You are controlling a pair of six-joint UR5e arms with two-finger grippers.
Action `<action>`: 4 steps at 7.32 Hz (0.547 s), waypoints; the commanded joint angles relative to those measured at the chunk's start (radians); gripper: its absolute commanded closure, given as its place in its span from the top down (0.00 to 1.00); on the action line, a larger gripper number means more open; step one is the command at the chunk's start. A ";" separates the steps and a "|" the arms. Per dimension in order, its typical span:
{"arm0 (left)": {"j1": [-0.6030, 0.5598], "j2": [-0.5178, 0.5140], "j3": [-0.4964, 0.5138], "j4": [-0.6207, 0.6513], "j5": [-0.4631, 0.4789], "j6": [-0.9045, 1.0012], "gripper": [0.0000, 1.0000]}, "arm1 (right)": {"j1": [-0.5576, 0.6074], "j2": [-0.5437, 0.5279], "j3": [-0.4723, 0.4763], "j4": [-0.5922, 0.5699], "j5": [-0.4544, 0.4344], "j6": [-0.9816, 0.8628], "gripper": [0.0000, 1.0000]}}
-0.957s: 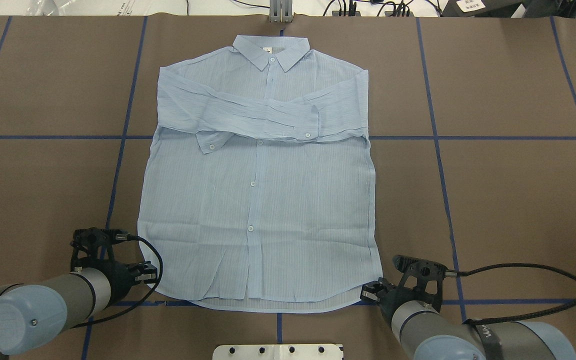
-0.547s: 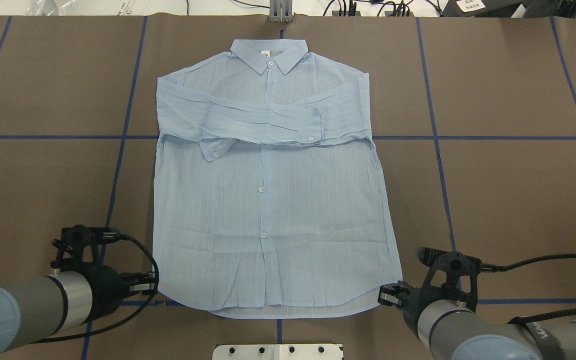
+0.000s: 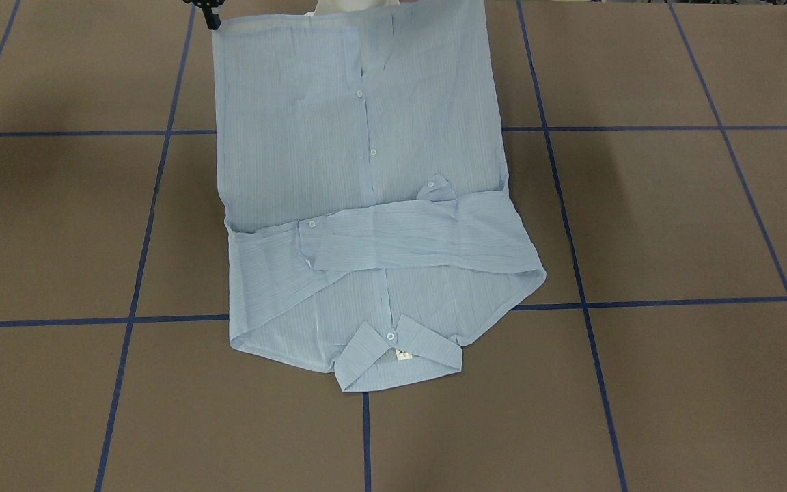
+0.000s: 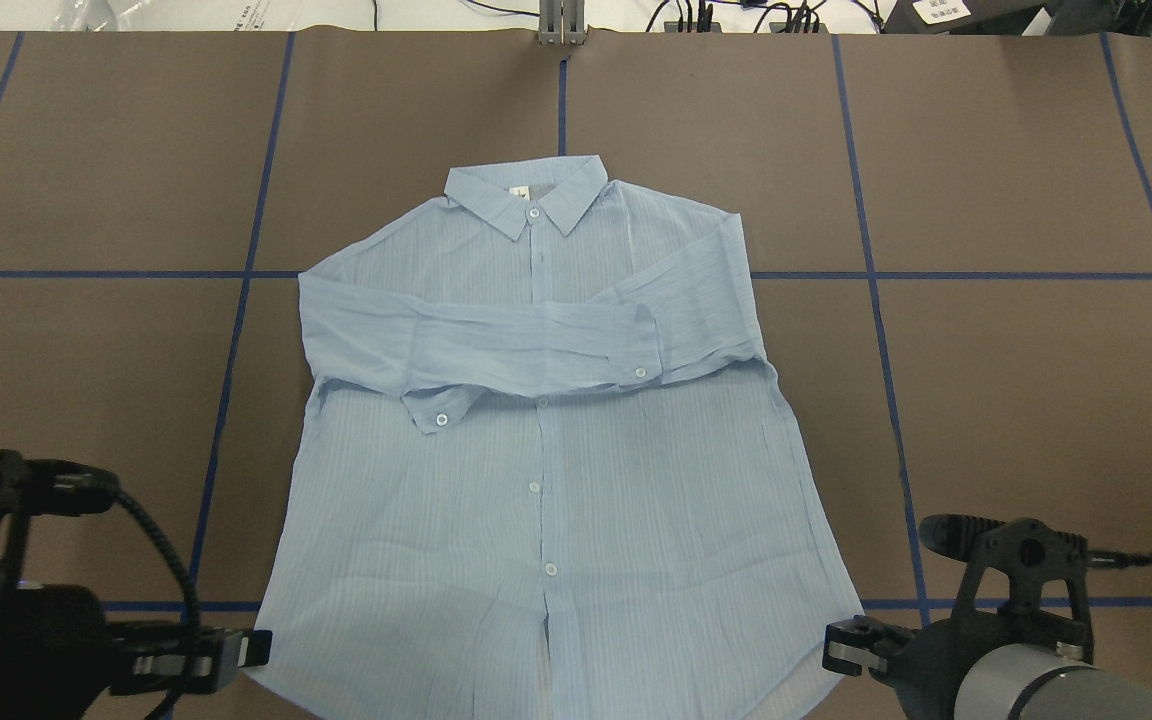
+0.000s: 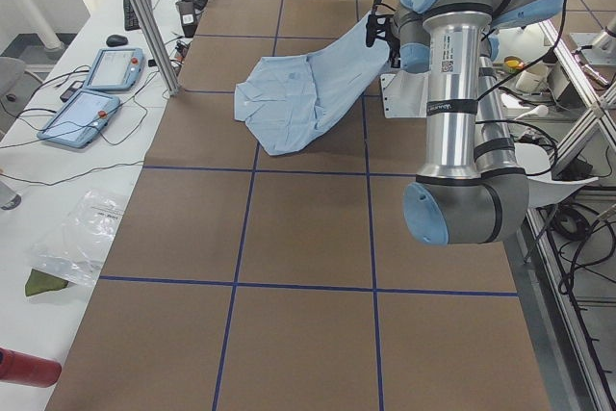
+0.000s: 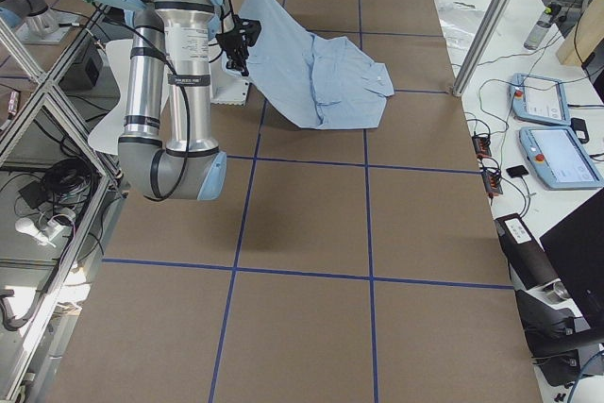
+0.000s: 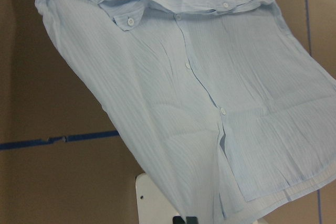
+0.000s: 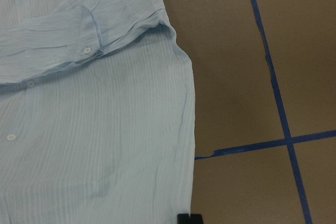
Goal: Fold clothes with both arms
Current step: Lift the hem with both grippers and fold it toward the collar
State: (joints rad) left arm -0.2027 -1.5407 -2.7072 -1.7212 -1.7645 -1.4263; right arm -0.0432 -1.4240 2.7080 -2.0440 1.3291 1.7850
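The left fingers [image 4: 258,647] and the right fingers [image 4: 844,648] each pinch one hem corner of the thin, pale blue, fine-striped shirt of crinkly fabric [image 4: 536,480]. It slopes away from them, the hem raised between them, the collar [image 4: 526,193] and crossed sleeves [image 4: 496,345] lying on the brown table [image 4: 1036,400] beyond. To fold well, I judge both should travel level and together toward the collar, with the hem taut, then lower it squarely so no slack bunches.
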 commanded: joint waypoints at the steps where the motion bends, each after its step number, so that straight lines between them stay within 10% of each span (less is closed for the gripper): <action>1: -0.049 -0.031 0.097 0.031 -0.001 0.004 0.00 | 0.063 0.061 -0.054 -0.015 0.004 -0.010 0.00; 4: -0.160 -0.196 0.298 0.031 0.200 0.053 0.00 | 0.250 0.270 -0.236 -0.010 -0.001 -0.018 0.00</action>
State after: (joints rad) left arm -0.3191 -1.6467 -2.4942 -1.6917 -1.6547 -1.3864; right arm 0.1337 -1.2257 2.5265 -2.0568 1.3337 1.7691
